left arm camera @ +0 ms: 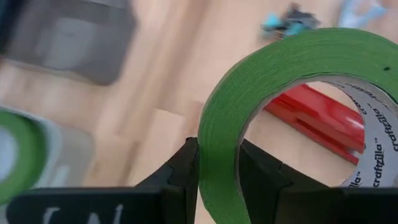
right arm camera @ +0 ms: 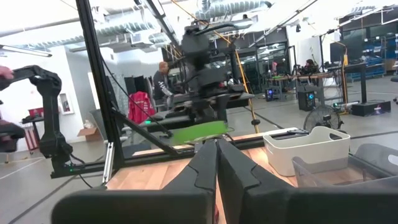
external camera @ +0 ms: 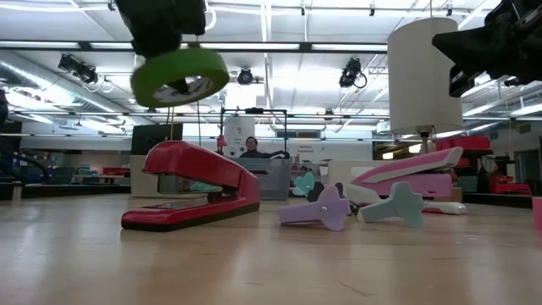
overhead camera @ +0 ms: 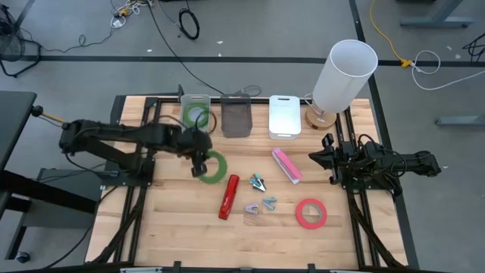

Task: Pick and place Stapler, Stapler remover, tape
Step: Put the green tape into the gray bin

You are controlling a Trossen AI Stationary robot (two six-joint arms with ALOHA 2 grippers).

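We have one green tape [overhead camera: 195, 115] in the far bin [overhead camera: 196, 101]. Our left fingers [left arm camera: 217, 163] pinch another tape [overhead camera: 213, 167] above the bench [overhead camera: 174, 220]. Right fingers [right arm camera: 216, 163] are closed, empty. Staplers, removers, red tape wait.

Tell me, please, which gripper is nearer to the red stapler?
Left. The left gripper, shut on a green tape roll, hangs just beside the red stapler; the right gripper, shut, waits across the table near the lamp.
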